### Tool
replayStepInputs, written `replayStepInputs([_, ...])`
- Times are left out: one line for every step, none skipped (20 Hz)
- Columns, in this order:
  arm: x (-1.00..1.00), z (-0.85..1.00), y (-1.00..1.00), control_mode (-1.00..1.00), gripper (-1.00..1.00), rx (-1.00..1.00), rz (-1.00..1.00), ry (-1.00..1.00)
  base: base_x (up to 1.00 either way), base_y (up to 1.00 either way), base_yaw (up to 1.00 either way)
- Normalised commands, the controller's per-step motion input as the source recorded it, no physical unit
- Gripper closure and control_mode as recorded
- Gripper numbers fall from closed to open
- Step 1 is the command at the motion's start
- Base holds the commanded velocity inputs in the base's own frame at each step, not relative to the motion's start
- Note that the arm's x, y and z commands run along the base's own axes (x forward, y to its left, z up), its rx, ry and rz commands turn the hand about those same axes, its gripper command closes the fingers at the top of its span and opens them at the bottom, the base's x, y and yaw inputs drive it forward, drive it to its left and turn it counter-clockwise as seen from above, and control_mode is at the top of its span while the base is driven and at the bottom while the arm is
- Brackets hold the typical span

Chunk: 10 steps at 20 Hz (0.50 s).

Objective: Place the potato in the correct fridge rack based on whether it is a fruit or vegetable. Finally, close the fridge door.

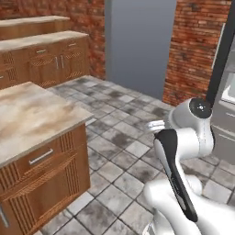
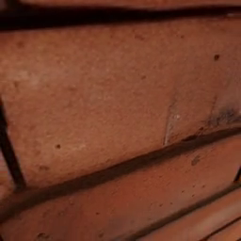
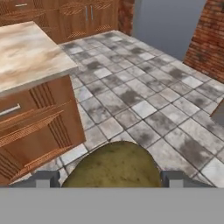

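**Potato held in our gripper, arm folded low over the tiled floor**

Potato [image 3: 114,165] sits between our two finger tips in the hand view, an olive-brown lump at the bottom centre, with the gripper [image 3: 111,177] clamped on it from either side. One finger tip [image 3: 43,178] shows at its left and the other at its right, both close against the lump.

Going left to right in the left base view, we see the wooden island counter [image 1: 27,114] with its pale marbled top and a drawer front below, then the grey tiled floor [image 1: 114,137], then our arm [image 1: 183,142] folded at the lower right. Its white links bend back on themselves, with a dark strip running down the nearer link and a round dark joint cap at the top of the fold. Behind it a dark slanted bar and a light-grey panel [image 1: 226,119] stand at the right edge; we cannot tell what they belong to. Farther back are wooden cabinets [image 1: 46,59] at left, a plain grey wall panel [image 1: 140,41] in the middle and a brick wall [image 1: 197,50] at right.

The hand view looks over the same island corner and floor from lower down, and it alone gives us the grip. The right base view sits hard against red-brown brick [image 2: 117,103] with dark mortar lines.
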Motion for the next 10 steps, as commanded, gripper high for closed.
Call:
replayStepInputs([0.00,0.00,0.00,1.00,1.00,0.00,0.00,0.00,0.00,-0.84,-0.61])
replayStepInputs([0.00,0.00,0.00,1.00,1.00,0.00,0.00,0.00,0.00,-0.82,-0.59])
replayStepInputs([0.00,0.00,0.00,1.00,1.00,0.00,0.00,0.00,0.00,-0.79,-0.59])
replayStepInputs([0.00,0.00,0.00,1.00,1.00,0.00,0.00,0.00,0.00,-0.78,-0.60])
replayStepInputs([0.00,0.00,0.00,1.00,1.00,0.00,0.00,0.00,0.00,-0.76,-0.60])
replayStepInputs([0.00,0.00,0.00,1.00,1.00,0.00,0.00,0.00,0.00,-0.76,-0.60])
replayStepInputs([0.00,0.00,0.00,1.00,1.00,0.00,0.00,0.00,0.00,-0.76,-0.60])
replayStepInputs([0.00,0.00,0.00,1.00,1.00,0.00,0.00,0.00,0.00,-0.75,-0.60])
replayStepInputs([0.00,0.00,0.00,1.00,1.00,0.00,0.00,0.00,0.00,-0.72,-0.60])
replayStepInputs([0.00,0.00,0.00,1.00,1.00,0.00,0.00,0.00,0.00,-0.68,-0.59])
